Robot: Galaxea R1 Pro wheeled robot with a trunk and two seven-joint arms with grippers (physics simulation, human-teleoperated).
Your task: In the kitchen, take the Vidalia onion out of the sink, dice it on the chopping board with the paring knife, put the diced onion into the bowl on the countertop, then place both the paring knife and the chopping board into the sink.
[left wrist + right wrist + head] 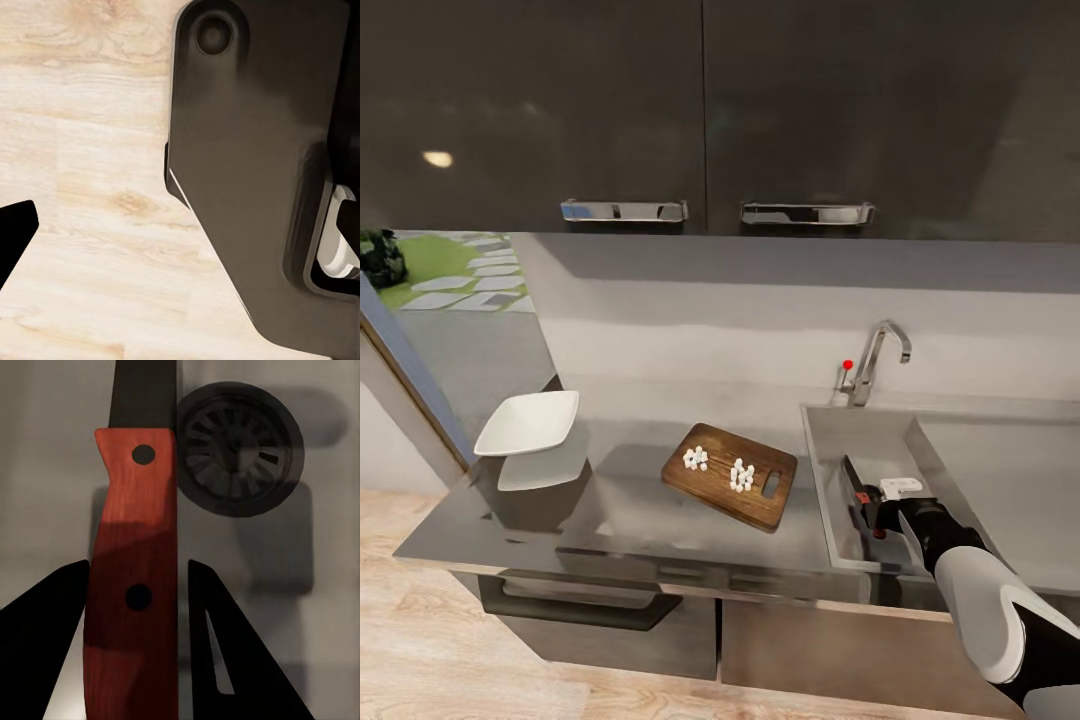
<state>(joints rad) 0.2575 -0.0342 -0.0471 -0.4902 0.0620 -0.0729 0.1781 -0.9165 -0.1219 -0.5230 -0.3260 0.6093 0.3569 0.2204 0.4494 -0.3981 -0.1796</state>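
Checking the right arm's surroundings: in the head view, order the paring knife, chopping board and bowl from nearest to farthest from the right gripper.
1. paring knife, held in the right gripper over the sink.
2. chopping board, on the countertop left of the sink.
3. bowl, far left.

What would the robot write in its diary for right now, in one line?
right end effector: holding knife over sink | onion pieces: on board | bowl: empty

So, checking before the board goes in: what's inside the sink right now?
The right gripper holds the paring knife over the sink and its drain. The arm hides part of the basin floor.
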